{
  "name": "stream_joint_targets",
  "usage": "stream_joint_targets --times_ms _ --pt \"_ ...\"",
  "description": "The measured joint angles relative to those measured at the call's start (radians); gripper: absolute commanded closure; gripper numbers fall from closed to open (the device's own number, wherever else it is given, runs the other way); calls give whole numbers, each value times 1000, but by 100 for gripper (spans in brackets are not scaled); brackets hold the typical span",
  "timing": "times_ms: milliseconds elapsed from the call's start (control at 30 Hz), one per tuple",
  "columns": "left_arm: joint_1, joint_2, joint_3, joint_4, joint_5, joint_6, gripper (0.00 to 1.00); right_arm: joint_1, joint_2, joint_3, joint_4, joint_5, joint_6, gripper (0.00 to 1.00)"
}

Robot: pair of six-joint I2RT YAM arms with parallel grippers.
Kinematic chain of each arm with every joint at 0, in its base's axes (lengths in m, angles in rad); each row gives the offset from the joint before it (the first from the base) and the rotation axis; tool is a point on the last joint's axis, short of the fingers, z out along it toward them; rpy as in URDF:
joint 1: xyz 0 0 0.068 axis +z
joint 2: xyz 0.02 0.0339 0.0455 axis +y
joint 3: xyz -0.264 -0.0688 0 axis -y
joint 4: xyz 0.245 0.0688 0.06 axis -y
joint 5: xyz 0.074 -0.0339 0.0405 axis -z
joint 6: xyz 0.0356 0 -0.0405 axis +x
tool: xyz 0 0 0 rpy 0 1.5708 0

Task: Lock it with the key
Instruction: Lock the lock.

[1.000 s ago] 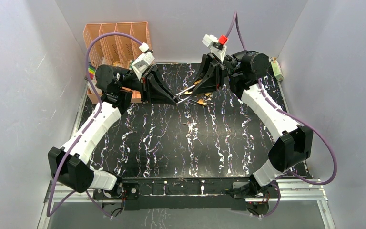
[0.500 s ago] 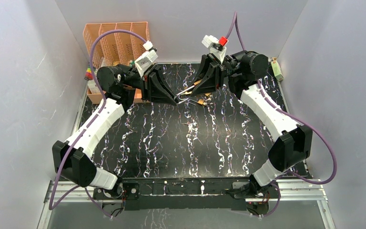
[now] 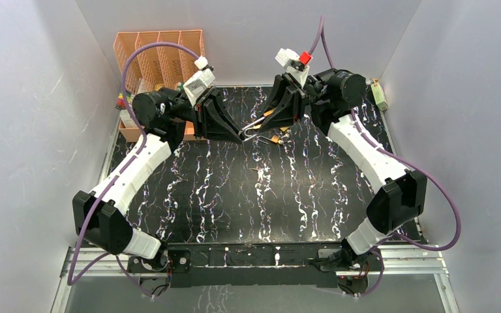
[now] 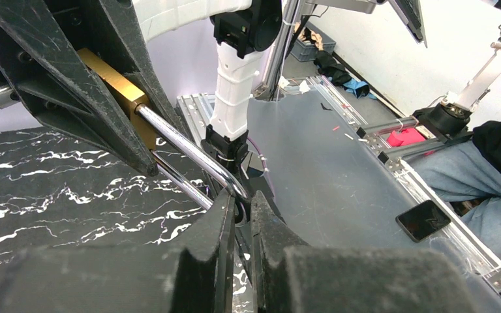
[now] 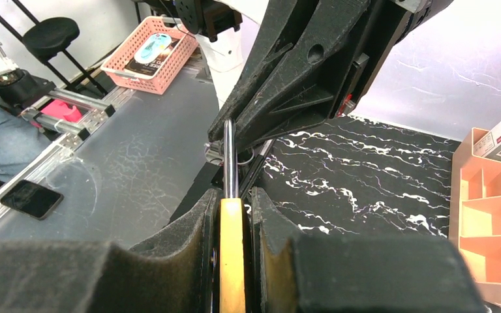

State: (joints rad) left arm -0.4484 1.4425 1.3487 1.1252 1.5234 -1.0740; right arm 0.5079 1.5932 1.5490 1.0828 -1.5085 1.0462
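Note:
A brass padlock [image 3: 269,116] with a long chrome shackle [image 3: 253,126] hangs above the far middle of the black marble table [image 3: 235,195]. My right gripper [image 3: 259,125] is shut on the brass body [image 5: 231,254], and the shackle [image 5: 229,160] sticks out past its fingertips. My left gripper [image 3: 241,135] meets it from the left, shut on the shackle's bend [image 4: 231,186]. The brass body [image 4: 114,85] shows between the right fingers in the left wrist view. Keys [image 3: 275,139] lie on the table below the lock. Whether a key sits in the keyhole is hidden.
An orange compartment organizer [image 3: 160,52] stands at the far left corner and shows in the right wrist view [image 5: 489,208]. A small object [image 3: 379,94] lies by the right wall. Grey walls close in the table on three sides.
The left arm's elbow and wrist have shifted slightly up and right. Both grippers stay joined at the padlock, which has barely moved.

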Motion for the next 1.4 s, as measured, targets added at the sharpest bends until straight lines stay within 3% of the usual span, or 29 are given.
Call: stream_joint_targets --times_ms 533,1133,1400 --pt "-23 83 42 130 29 -57 100 23 19 0 47 0 -19 100" --pt "-32 105 63 153 28 -60 100 31 34 6 105 0 -16 100" --pt "-14 71 23 153 24 -52 100 41 12 -14 29 5 -73 100"
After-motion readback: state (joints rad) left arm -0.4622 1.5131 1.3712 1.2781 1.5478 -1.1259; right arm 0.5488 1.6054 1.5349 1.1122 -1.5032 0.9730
